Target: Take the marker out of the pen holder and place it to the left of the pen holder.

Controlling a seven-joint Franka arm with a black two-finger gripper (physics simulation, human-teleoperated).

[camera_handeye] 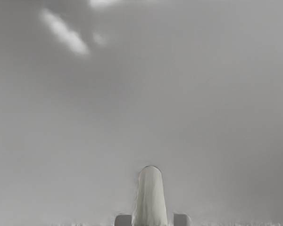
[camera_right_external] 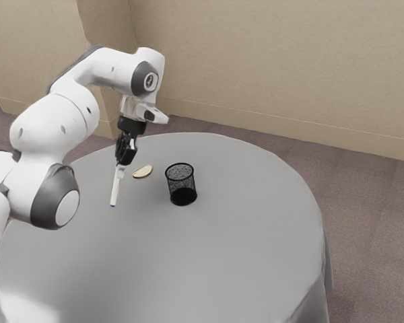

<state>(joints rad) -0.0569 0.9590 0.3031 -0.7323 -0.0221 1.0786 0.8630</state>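
My gripper [camera_right_external: 124, 162] is shut on the marker [camera_right_external: 116, 187] near its upper end, with the white body slanting down and its blue tip lowest. Whether that tip touches the table I cannot tell. In the wrist view the pale marker [camera_handeye: 151, 200] stands between the two fingertips of my gripper [camera_handeye: 152, 220]. The black mesh pen holder [camera_right_external: 181, 184] stands upright on the table, toward the exterior view's right from the marker and apart from it.
A small yellowish oval piece with a brown edge [camera_right_external: 143, 171] lies on the table between my gripper and the pen holder. The round table [camera_right_external: 209, 269] has a grey cloth, and its far edge curves behind the pen holder.
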